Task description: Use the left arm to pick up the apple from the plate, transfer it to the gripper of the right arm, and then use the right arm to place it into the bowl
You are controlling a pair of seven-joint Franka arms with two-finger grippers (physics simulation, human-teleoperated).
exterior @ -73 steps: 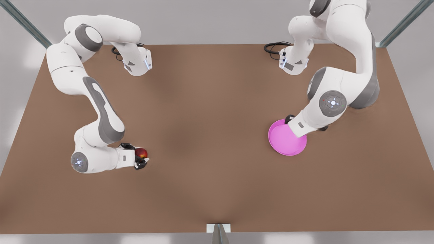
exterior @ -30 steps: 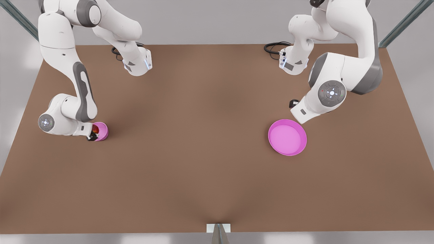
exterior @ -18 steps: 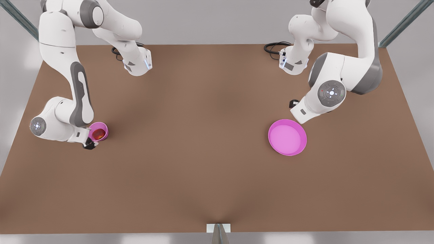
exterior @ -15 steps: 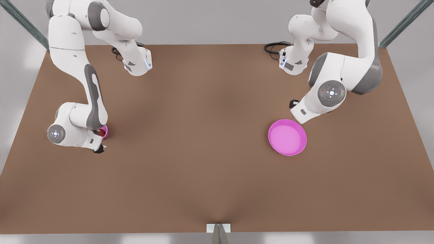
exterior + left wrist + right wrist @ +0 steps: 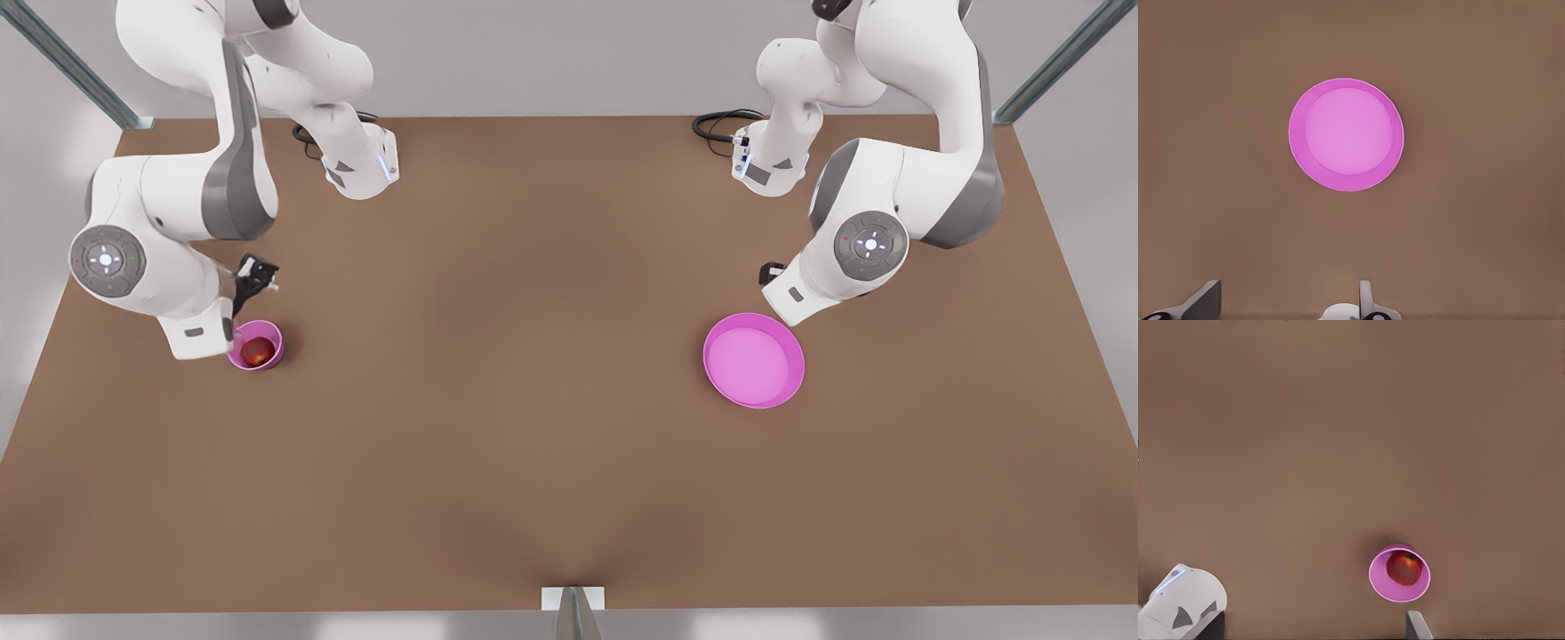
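The red apple (image 5: pixel 257 352) lies inside the small pink bowl (image 5: pixel 276 338) at the front view's left; the right wrist view looks down on the same apple (image 5: pixel 1403 567) in the bowl (image 5: pixel 1381 585). My right gripper (image 5: pixel 257 272) hangs open above and just behind the bowl, holding nothing; its fingertips (image 5: pixel 1414 623) stand wide apart. The wide pink plate (image 5: pixel 754 360) at the front view's right is bare. My left gripper (image 5: pixel 1285 303) hovers open over the plate (image 5: pixel 1346 135), with its wrist (image 5: pixel 805 293) at the plate's far edge.
Both arm bases (image 5: pixel 360 164) (image 5: pixel 769 164) stand at the back of the brown table, with black cables (image 5: pixel 722 120) beside them. A small bracket (image 5: pixel 573 604) sits at the table's front edge. Metal frame posts (image 5: pixel 1058 62) rise at the back corners.
My right gripper let go of the apple, which now rests in the bowl, and the arm has risen and pulled back. The left arm has held still over the plate.
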